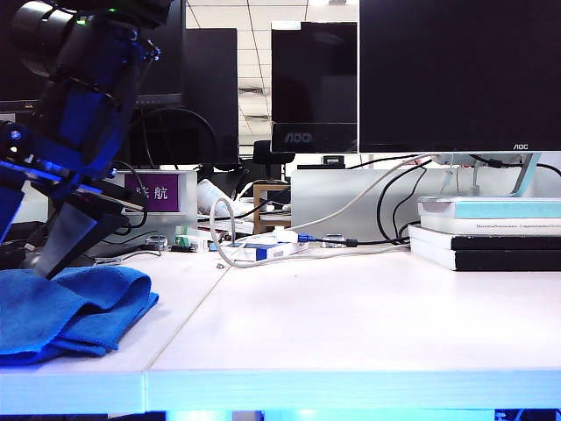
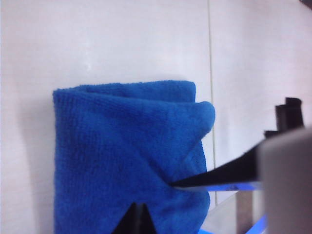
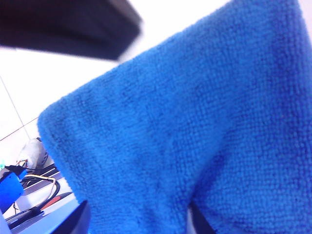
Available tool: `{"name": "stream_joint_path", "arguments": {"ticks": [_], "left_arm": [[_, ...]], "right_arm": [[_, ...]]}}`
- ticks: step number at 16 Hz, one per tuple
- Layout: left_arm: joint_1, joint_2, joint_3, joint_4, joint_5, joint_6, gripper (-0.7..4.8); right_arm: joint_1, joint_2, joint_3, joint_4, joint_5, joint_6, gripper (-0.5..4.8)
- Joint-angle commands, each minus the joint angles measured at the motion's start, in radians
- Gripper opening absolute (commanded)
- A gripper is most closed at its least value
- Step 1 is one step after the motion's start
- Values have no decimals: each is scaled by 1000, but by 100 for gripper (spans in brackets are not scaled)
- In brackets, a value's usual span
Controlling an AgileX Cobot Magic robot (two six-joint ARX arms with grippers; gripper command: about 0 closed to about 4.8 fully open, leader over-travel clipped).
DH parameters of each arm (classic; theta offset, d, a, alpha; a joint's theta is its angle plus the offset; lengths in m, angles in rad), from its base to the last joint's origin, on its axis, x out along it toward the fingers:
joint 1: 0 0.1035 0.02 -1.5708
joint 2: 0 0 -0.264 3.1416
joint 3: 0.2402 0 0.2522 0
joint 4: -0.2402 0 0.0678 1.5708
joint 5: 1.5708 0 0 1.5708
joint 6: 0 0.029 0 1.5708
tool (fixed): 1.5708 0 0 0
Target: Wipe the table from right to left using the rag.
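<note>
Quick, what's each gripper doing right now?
Left gripper: fingertips pressed into the rag, jaws shut on nothing.
Right gripper: only its fingertips visible; its camera is filled by the rag, jaws read open.

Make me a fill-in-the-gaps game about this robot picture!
1. The rag is coloured ___.
2. The left end effector points down at the ___.
3. In the exterior view, the rag lies on the table's ___ side.
4. The books are stacked on its ___ side.

Missing words: blue; rag; left; right.
</note>
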Motion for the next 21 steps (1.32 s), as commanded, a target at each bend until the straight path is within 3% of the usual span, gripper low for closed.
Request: {"name": "stream_joint_path", "arguments": {"ticks": [1, 3, 5, 7, 10, 13, 18, 21], "left_arm": [[-1, 61, 0, 8, 23, -7, -5], [-1, 110, 0, 17, 103, -11, -5], [-1, 171, 0, 61, 249, -19, -5], [-1, 201, 0, 89, 291, -35, -5], [-1, 217, 0, 115, 297, -35, -5], [-1, 234, 0, 141, 296, -103, -5], [-2, 245, 0, 164, 186, -213, -5], [-2, 245, 0, 164, 164, -218, -5]], "right_arm": [[-2, -7, 6, 2, -14, -4, 254], [-5, -7, 6, 3, -14, -4, 254], [-5, -7, 6, 2, -14, -4, 253], [-5, -7, 6, 3, -14, -4, 253], [-5, -7, 6, 2, -14, -4, 253], [-5, -7, 8, -2, -17, -4, 253], [-8, -7, 14, -1, -44, -4, 253], [-8, -7, 14, -1, -44, -5, 254]]}}
